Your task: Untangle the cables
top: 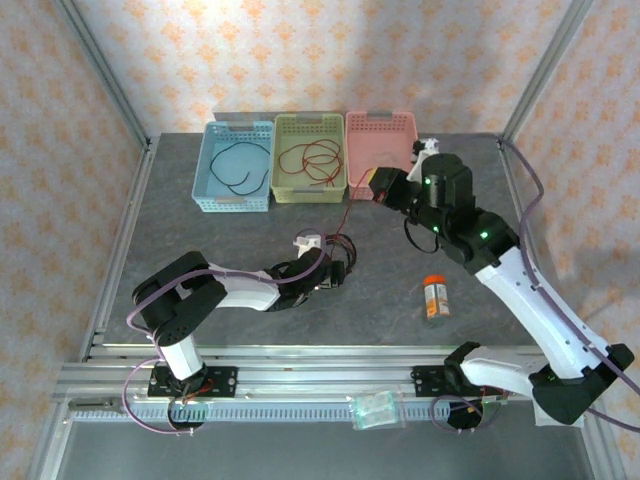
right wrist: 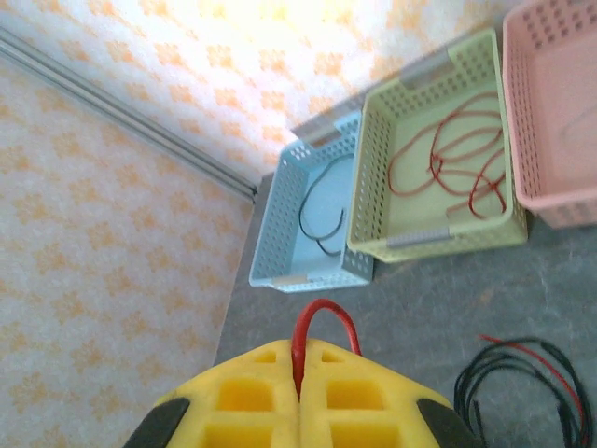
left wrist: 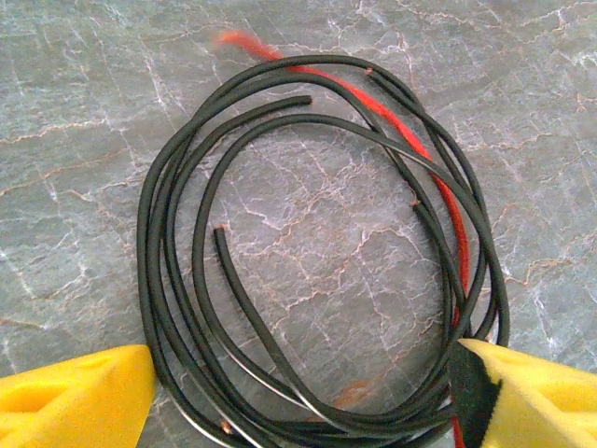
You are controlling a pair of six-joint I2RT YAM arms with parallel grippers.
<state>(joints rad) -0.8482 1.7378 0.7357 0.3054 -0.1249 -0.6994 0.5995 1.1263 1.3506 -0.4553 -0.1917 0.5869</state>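
Since the black cable coil (left wrist: 159, 271) on the table (left wrist: 308, 233) looks light and limp, a red cable (left wrist: 448, 210) threaded through it, we advise gripping one strand. Left gripper (left wrist: 303, 378) straddles it, wide open, empty; right gripper (right wrist: 298, 373) pinches the red cable.

The left arm (top: 225, 290) lies low across the table, its left gripper (left wrist: 300, 373) facing down with jaws wide apart. The right arm (top: 520, 285) reaches far forward (wrist turned leftward), its right gripper (right wrist: 298, 353) pinched closed on a red cable (right wrist: 322, 303).
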